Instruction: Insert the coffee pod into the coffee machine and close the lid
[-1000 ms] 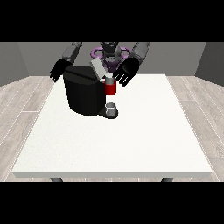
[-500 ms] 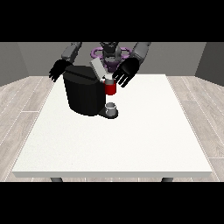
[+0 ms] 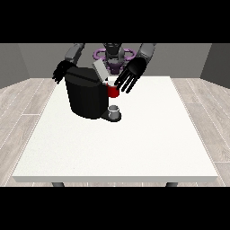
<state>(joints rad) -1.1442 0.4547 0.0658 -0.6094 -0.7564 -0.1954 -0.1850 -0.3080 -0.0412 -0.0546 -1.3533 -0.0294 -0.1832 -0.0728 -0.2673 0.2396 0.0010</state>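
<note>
The hand at the view's right (image 3: 133,72) hung over the front of the coffee machine (image 3: 86,96) with its fingers (image 3: 127,85) spread wide and straight, holding nothing. Just below and beside those fingertips sat a red thing at the machine (image 3: 112,91), and whether the tips touched it could not be told. To the left of the fingers in the view, the grey lid (image 3: 100,72) stood tilted up and open. Well below the fingertips, on the machine's base at the counter (image 3: 134,143), stood a small grey thing (image 3: 115,110); it could not be told for the pod, so the pod's place was not plain here.

The hand at the view's left (image 3: 60,72) was behind the machine's far corner, only partly hidden by its body; its fingers showed as dark tips pointing down, seemingly relaxed and around nothing.

By the look of it, the step in hand was the work at the open pod bay, with the lid not yet closed. The next move would likely call for the spread fingers to rise behind the lid's raised edge and press it forward and down.
</note>
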